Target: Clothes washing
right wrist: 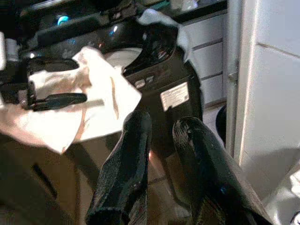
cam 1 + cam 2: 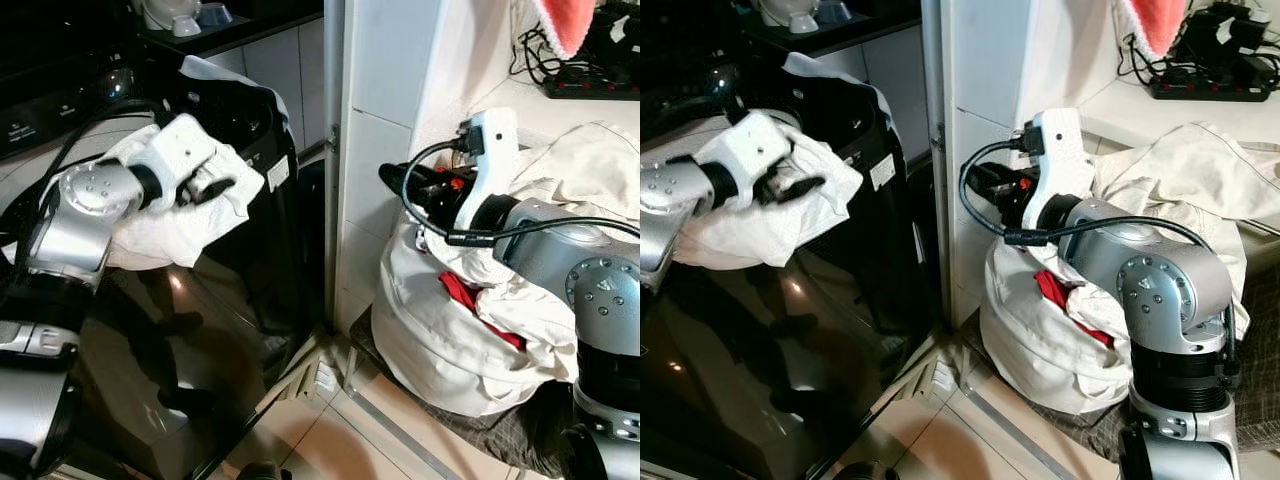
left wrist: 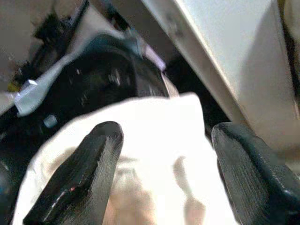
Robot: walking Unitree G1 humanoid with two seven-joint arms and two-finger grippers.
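1. The left gripper (image 2: 215, 185) is raised in front of the black washing machine (image 2: 250, 260), near its top edge, and a white garment (image 2: 175, 230) lies bunched around and under its fingers.
2. In the left wrist view the two black fingers (image 3: 79, 183) stand wide apart, with the white garment (image 3: 154, 154) filling the space between them and beyond their tips; whether the fingers press on the cloth or it merely drapes over them, I cannot tell.
3. The garment is a soft, crumpled white piece, folded over itself, hanging down from the gripper against the machine's glossy dark front.
4. Another bit of white cloth (image 2: 225, 72) lies over the machine's upper rim, behind the gripper.
5. The right gripper (image 1: 161, 136) hovers beside the white tiled wall (image 2: 380, 120), above a white laundry bag (image 2: 440, 340) that sits on the floor to the right of the machine.
6. Its two fingers lie close together with a narrow gap, and nothing is between them.
7. The bag is full and rumpled; a red garment (image 2: 470, 298) shows in its open mouth, just under the right arm.
8. A grey cloth (image 2: 500, 425) lies under the bag on the tiled floor (image 2: 320, 430).
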